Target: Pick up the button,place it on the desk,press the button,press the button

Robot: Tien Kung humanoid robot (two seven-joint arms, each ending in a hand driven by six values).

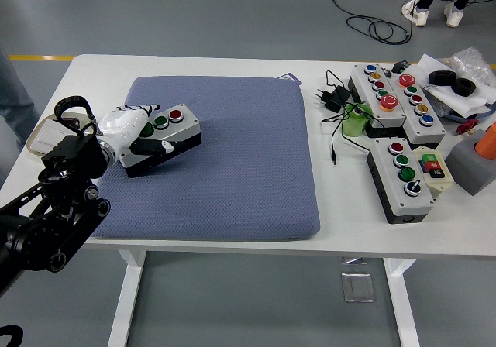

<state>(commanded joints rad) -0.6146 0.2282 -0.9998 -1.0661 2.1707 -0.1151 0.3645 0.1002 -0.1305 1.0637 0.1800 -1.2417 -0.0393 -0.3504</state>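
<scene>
A grey button box [172, 132] with a black base, two green buttons [160, 120] and a red button [176, 115] lies tilted on the blue-grey mat [232, 169]. My left hand [132, 132], white with black fingertips, is closed around the box's left end, with a black finger lying along its front face. The left arm [54, 207] comes in from the lower left. The right arm is out of view.
Several other button boxes [391, 99] [403, 178] stand on the white table [93, 68] at the right, with a black power adapter and cables [333, 99], a green object [355, 122], tape rolls [453, 82] and a grey block [473, 165]. A person's feet show at the top right.
</scene>
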